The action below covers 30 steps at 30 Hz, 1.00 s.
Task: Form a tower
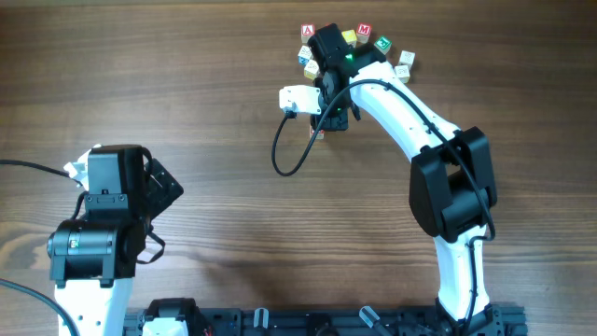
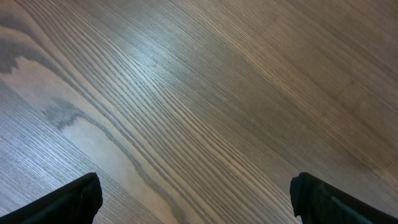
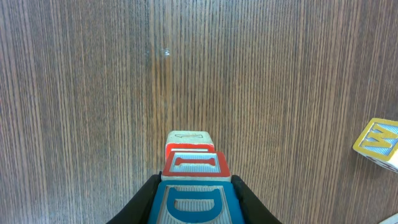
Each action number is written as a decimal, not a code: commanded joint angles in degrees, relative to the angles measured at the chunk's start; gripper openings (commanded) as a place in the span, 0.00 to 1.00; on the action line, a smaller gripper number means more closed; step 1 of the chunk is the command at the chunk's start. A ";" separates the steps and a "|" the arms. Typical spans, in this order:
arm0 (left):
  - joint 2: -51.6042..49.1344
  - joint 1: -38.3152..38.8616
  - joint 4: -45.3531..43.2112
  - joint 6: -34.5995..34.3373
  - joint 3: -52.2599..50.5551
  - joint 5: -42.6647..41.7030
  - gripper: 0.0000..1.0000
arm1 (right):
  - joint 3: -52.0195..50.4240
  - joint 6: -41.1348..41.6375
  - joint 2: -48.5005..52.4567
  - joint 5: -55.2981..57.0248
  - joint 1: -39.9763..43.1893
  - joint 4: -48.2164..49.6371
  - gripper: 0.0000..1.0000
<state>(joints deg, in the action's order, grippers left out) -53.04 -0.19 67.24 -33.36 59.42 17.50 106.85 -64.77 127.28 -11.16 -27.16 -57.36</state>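
In the right wrist view the tower stands straight below the camera. A pale cube (image 3: 189, 136) is lowest, a red "I" cube (image 3: 196, 165) lies over it, and a blue "D" cube (image 3: 194, 205) is on top. My right gripper (image 3: 196, 194) is shut on the blue "D" cube, one black finger on each side. From overhead the right gripper (image 1: 330, 110) covers the tower, and only a red edge (image 1: 316, 135) shows. My left gripper (image 2: 196, 200) is open over bare wood, far from the cubes, at the table's left (image 1: 160, 189).
Several loose letter cubes lie behind the right gripper at the table's far side, among them a red "A" (image 1: 308, 33), a red "M" (image 1: 364, 31) and a green one (image 1: 383, 44). A yellow "W" cube (image 3: 378, 141) lies to the right of the tower.
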 commanded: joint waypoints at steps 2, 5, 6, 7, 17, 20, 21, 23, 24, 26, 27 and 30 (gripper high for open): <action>0.00 -0.46 0.00 -0.55 -0.07 -0.09 1.00 | -1.49 -0.63 0.79 -1.86 0.17 0.22 0.04; 0.00 -0.46 0.02 -0.55 -0.07 -0.09 1.00 | -1.60 -0.63 0.79 -1.86 0.17 0.37 0.05; 0.00 -0.46 0.02 -0.55 -0.07 -0.09 1.00 | -1.60 -0.61 0.79 -1.86 0.17 0.35 0.05; 0.00 -0.46 0.00 -0.55 -0.07 -0.09 1.00 | -1.60 -0.61 0.79 -1.88 0.17 0.37 0.15; 0.00 -0.46 0.02 -0.55 -0.07 -0.09 1.00 | -1.60 -0.61 0.79 -1.84 0.07 0.92 0.27; 0.00 -0.46 0.02 -0.55 -0.07 -0.09 1.00 | -1.60 -0.61 0.79 -1.84 0.07 0.57 0.27; 0.00 -0.46 0.02 -0.55 -0.07 -0.09 1.00 | -1.60 -0.61 0.79 -1.86 0.07 0.55 0.28; 0.00 -0.46 0.02 -0.55 -0.07 -0.09 1.00 | -1.60 -0.61 0.81 -1.86 0.07 0.55 0.27; 0.00 -0.46 0.00 -0.55 -0.07 -0.09 1.00 | -1.60 -0.61 0.90 -1.86 0.07 0.57 0.27; 0.00 -0.46 0.02 -0.55 -0.07 -0.09 1.00 | -1.60 -0.61 1.25 -1.86 0.07 0.63 0.27; 0.00 -0.46 0.02 -0.55 -0.07 -0.09 1.00 | -1.60 -0.59 1.68 -1.84 0.07 0.79 0.27; 0.00 -0.46 0.02 -0.55 -0.07 -0.09 1.00 | -1.60 -0.59 1.95 -1.84 0.07 1.01 0.29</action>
<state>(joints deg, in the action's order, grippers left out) -53.04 -0.19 67.24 -33.36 59.42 17.50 105.75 -64.77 127.57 -11.57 -27.18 -56.45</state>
